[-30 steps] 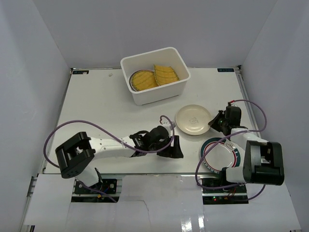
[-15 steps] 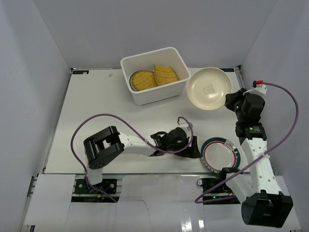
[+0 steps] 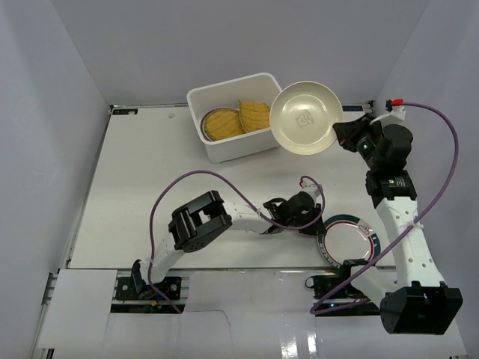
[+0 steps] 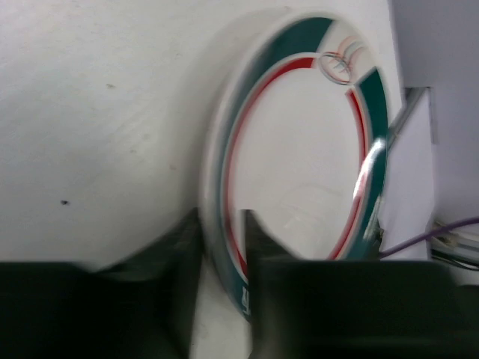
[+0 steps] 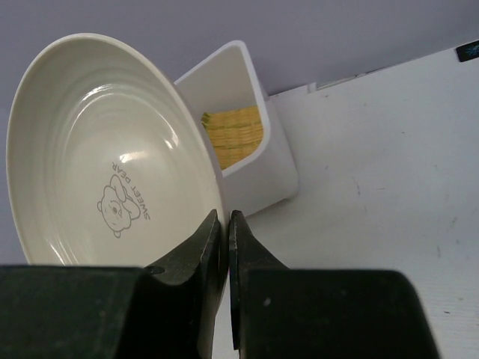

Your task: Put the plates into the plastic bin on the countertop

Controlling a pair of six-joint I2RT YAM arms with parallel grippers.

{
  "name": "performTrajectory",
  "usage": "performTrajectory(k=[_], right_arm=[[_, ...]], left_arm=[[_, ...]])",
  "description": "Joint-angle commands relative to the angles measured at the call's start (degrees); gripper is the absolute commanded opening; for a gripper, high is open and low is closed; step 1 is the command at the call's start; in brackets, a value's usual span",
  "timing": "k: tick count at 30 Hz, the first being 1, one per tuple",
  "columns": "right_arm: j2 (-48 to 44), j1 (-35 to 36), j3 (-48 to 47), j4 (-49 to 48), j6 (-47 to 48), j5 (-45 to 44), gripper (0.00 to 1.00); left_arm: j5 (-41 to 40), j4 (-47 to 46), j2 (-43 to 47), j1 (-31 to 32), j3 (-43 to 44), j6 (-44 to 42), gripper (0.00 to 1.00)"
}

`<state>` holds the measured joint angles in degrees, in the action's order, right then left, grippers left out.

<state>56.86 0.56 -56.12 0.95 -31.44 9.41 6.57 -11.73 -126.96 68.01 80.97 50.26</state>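
We find the right gripper [image 5: 226,224] clamped tight on the rim of the cream plate [image 5: 112,164], which it holds aloft. The plastic bin [image 5: 258,161] sits just beyond its fingertips, with yellow woven-look plates [image 3: 222,123] inside. The left gripper [image 4: 222,228] sits nearly closed astride the near rim of the green-red-rimmed plate [image 4: 299,172], which extends ahead of it on the countertop [image 4: 97,112]; the view is blurred and we cannot tell whether it pinches.

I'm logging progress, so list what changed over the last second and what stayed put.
The right arm lifted the cream plate off the countertop and carried it, pinched in its shut jaws, up by the plastic bin. The left arm swung right; its jaws now straddle the green-red-rimmed plate's rim, and that plate shifted slightly right. The bin and its two yellow plates stayed put.
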Motion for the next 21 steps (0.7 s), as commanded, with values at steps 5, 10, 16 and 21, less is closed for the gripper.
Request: performTrajectory(k=[5,10,16,21], right_arm=[[4.8,8.6,-6.8,-5.4,0.0,0.9,0.08],[10.6,11.9,-11.8,-6.0,1.4,0.0,0.08],[21.6,16.2,-21.8,-5.6,2.8,-0.2,0.08],[31.4,18.4,-29.7,-3.5,3.6,-1.1,0.08]], left_arm=[[-5.2,8.0,0.3,-0.4,-1.8,-2.5,0.0],[-5.7,3.6,10.1,-1.6,-13.7,-1.8,0.0],[-9.0,1.0,28.8,-2.2,-29.4,0.3,0.0],[-9.9,1.6,41.2,-2.6,-37.4,2.1,0.0]])
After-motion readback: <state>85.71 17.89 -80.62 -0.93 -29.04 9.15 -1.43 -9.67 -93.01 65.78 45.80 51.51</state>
